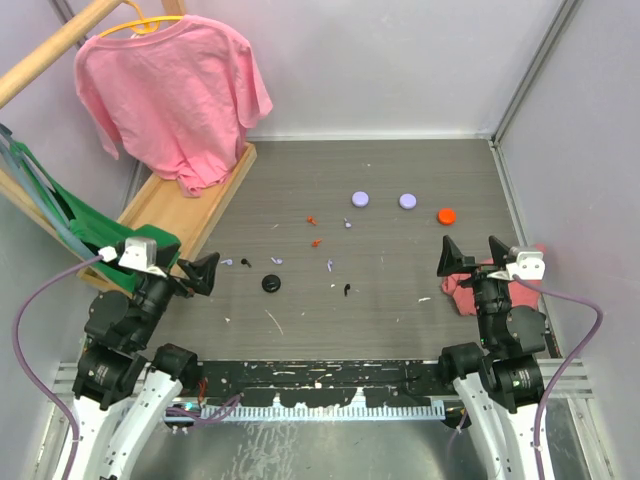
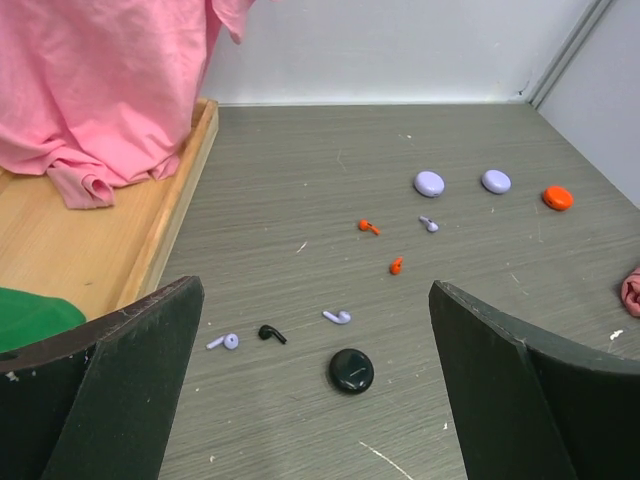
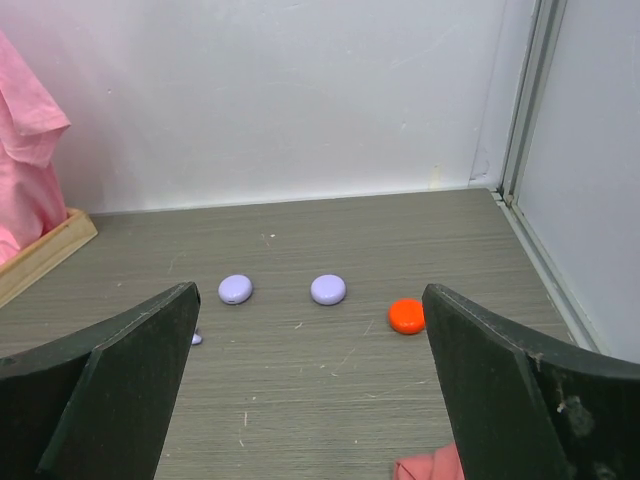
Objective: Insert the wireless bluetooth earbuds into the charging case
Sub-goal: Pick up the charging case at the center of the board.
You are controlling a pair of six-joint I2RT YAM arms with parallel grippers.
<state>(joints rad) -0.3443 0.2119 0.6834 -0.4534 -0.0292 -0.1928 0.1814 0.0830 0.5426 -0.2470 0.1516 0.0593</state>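
Black case [image 1: 271, 283] is lying between 2 earbuds [image 1: 244, 264]; left gripper [image 1: 203, 272] and right gripper [image 1: 473, 255] are gaping wide, empty.

Charging case [image 1: 271, 284] between left earbud [image 1: 243, 264] and right earbud [image 1: 346, 290]

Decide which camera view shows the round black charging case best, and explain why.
The left wrist view: the charging case sits close, large and unobstructed, its glossy round top clear. The top external view shows it only as a small dark disc. The right wrist view misses it.
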